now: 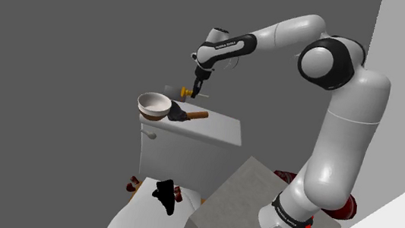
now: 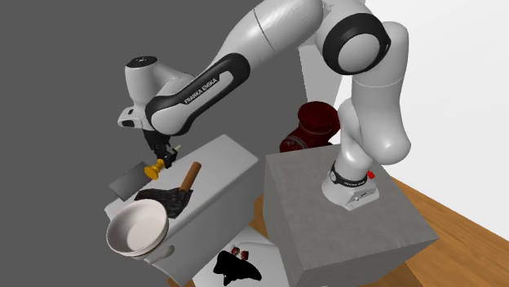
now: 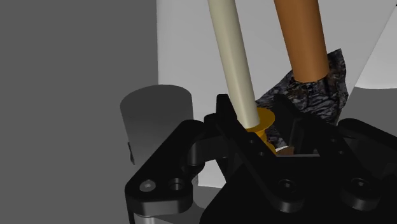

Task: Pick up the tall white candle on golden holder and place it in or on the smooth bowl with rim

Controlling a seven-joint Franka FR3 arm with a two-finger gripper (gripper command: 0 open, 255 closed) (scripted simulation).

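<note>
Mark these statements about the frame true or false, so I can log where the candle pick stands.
1. The end effector is down at the candle's golden holder. True.
2. The candle already lies in the bowl. False: it is outside the bowl, elsewhere on the white toilet tank lid.
3. The bowl holds nothing. True.
4. The tool beside the bowl has a blue handle. False: its handle is brown and its head is dark.
</note>
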